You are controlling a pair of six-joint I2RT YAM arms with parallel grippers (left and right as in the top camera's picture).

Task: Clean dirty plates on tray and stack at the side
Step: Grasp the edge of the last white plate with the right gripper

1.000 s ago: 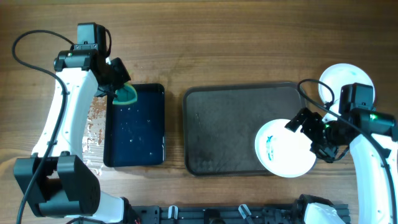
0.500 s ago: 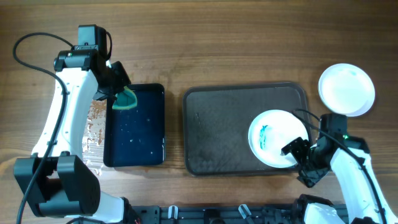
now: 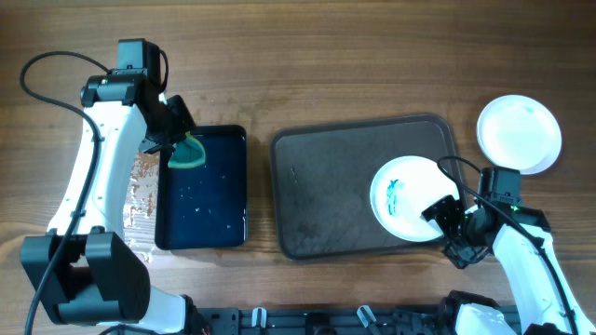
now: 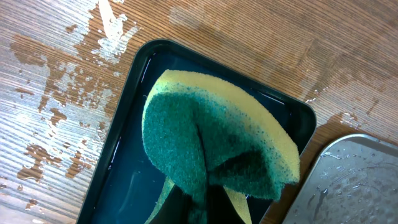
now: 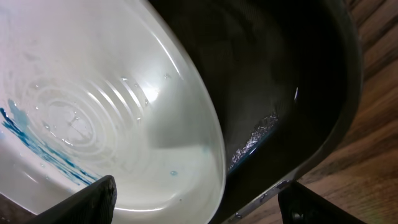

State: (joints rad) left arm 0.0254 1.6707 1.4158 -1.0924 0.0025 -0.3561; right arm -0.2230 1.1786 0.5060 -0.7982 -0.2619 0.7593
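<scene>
My left claw (image 4: 198, 208) clamped on the sponge (image 4: 211, 143) above the basin (image 4: 123, 174), my right claw (image 5: 198, 202) apart astride the rim of the plate (image 5: 93, 93), tray (image 5: 286, 87) beneath.

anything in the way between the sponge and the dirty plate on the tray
Nothing visible does. The sponge in the left end effector hangs over the blue basin; between it and the dirty plate lie only the basin's rim, a strip of table, and the tray's rim and bare floor. The right end effector sits at the plate's far right edge, out of that path.

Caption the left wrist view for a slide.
Left hand pinches a folded green-yellow sponge over the water basin on a wet table.
</scene>
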